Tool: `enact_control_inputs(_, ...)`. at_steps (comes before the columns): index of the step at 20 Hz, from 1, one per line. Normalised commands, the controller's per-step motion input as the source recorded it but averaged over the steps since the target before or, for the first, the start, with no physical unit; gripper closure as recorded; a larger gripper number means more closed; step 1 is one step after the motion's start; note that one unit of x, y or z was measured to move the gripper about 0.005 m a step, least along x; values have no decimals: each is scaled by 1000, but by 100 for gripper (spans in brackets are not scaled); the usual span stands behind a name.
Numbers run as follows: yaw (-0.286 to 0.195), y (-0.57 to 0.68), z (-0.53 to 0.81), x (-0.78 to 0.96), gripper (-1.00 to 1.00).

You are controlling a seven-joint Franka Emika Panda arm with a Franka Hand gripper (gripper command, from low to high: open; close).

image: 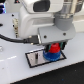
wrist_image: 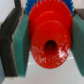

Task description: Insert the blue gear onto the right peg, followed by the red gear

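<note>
The red gear (wrist_image: 47,40) fills the wrist view, held between the two green pads (wrist_image: 22,44) of my gripper (wrist_image: 48,42), which is shut on it. The toothed rim of the blue gear (wrist_image: 37,6) shows just behind it. In the exterior view my gripper (image: 52,47) holds the red gear (image: 52,49) directly above the blue gear (image: 51,55). The blue gear lies on the plate's end at the exterior view's right. The right peg is hidden by the gears.
The black-framed white plate (image: 36,58) lies on a white table, and its end at the exterior view's left has a black peg. The arm's white body (image: 37,22) and a black cable (image: 15,39) hang above and beside the plate.
</note>
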Motion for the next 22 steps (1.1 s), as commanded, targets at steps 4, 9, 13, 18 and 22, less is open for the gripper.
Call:
enact_control_inputs(4, 0, -72, -178, 134, 100)
enact_control_inputs(9, 0, 166, 263, 168, 100)
enact_control_inputs(13, 0, 54, 98, 45, 100)
enact_control_inputs(18, 0, -116, 37, 83, 100)
enact_control_inputs(22, 0, -132, 74, 134, 100)
